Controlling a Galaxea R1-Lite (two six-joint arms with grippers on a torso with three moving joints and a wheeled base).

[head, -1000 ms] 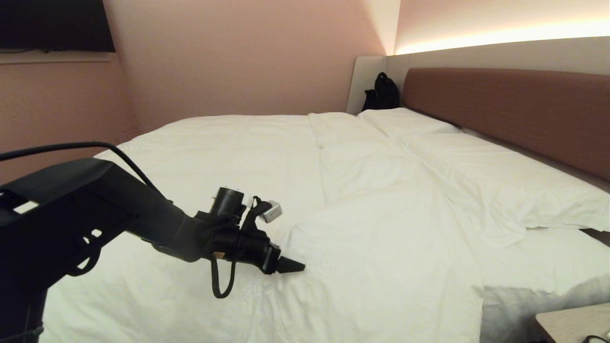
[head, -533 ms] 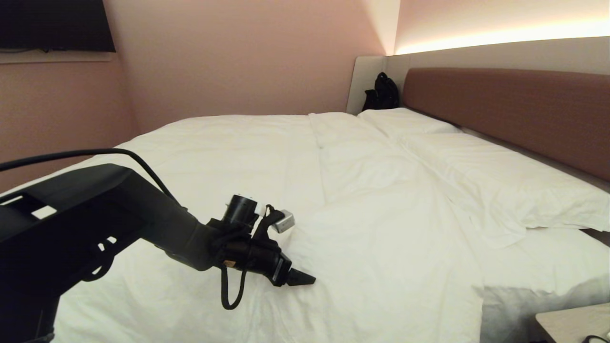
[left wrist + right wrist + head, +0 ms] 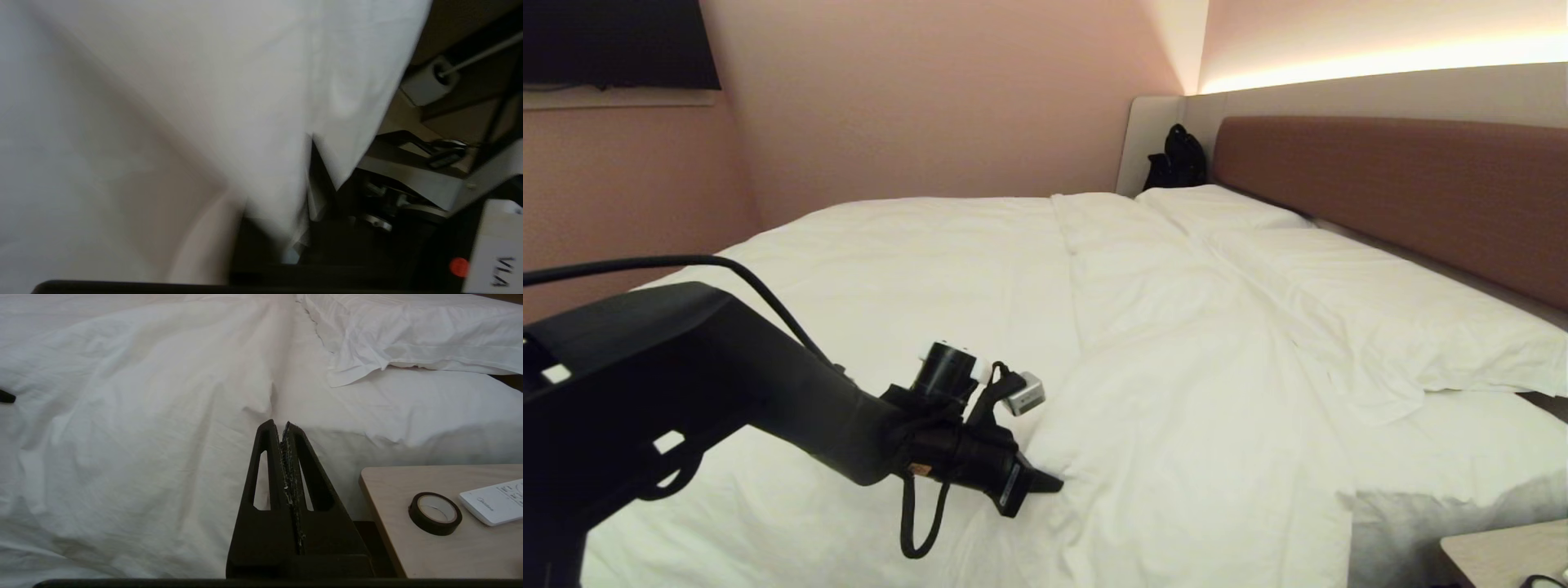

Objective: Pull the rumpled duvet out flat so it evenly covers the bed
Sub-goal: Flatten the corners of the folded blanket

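Pink-walled room, bed (image 3: pixel 1462 188), left pincer (image 3: pixel 1052 483) clamped on duvet (image 3: pixel 1176 425), right pincer (image 3: pixel 284 426) closed, empty.

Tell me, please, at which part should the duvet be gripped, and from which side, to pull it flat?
Best at the duvet's folded-back near edge, approached from the robot's left, where the left gripper is shut on it. That raised fold seems to offer a pinchable ridge.

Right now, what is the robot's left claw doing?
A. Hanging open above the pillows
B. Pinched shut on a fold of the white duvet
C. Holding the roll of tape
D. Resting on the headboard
B: the left claw is closed with the white duvet bunched at its tip, and its wrist view shows cloth draped over the fingers.
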